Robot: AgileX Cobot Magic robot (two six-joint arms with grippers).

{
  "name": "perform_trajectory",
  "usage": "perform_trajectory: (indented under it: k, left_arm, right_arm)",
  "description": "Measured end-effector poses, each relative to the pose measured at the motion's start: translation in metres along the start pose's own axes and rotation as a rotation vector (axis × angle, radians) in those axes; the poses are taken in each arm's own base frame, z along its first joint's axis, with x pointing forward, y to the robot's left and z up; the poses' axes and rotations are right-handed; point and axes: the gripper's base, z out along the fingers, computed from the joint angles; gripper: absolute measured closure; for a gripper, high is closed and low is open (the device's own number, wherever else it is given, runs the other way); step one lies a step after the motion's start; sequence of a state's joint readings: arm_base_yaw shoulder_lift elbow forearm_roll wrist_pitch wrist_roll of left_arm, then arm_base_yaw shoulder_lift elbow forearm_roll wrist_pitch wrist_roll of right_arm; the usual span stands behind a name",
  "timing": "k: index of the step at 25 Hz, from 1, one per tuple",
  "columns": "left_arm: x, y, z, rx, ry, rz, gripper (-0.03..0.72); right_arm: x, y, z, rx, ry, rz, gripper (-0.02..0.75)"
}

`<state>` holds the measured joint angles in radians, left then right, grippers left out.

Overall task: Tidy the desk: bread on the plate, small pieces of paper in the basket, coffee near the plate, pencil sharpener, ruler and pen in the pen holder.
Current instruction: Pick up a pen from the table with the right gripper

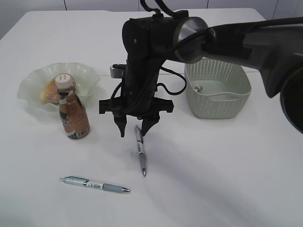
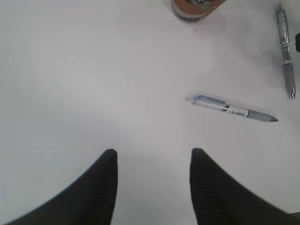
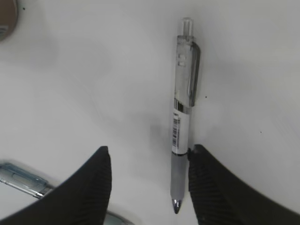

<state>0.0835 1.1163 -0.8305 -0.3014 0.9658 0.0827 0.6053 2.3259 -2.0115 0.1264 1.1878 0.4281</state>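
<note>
My right gripper [image 1: 133, 131] [image 3: 149, 154] is open and low over the table, its fingers astride the tip end of a clear-and-grey pen [image 1: 140, 151] [image 3: 183, 117] that lies against the right finger. A second pen [image 1: 94, 184] [image 2: 232, 108] lies nearer the front. The coffee bottle [image 1: 73, 109] stands upright in front of the pale green wavy plate [image 1: 28, 87], which holds the bread [image 1: 49, 92]. My left gripper [image 2: 153, 152] is open and empty above bare table. No pen holder, ruler or pencil sharpener is in view.
A light green basket [image 1: 236, 75] stands at the right with a small piece of paper [image 1: 199, 88] inside. The right arm reaches across the middle from the right. The bottle base [image 2: 194, 9] and the first pen [image 2: 286, 51] show in the left wrist view.
</note>
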Motion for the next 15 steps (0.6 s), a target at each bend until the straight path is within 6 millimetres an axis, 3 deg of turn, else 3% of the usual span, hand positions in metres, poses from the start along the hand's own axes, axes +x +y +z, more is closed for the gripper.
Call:
perform_trajectory:
  k: [9, 15]
  left_arm:
    - [-0.001, 0.000, 0.000, 0.001, -0.015, -0.001, 0.318]
    - [-0.001, 0.000, 0.000, 0.001, -0.015, -0.001, 0.318]
  right_arm:
    - [-0.002, -0.003, 0.025, 0.021, 0.019, 0.025, 0.346]
    - [-0.004, -0.002, 0.026, 0.010, -0.004, 0.028, 0.346]
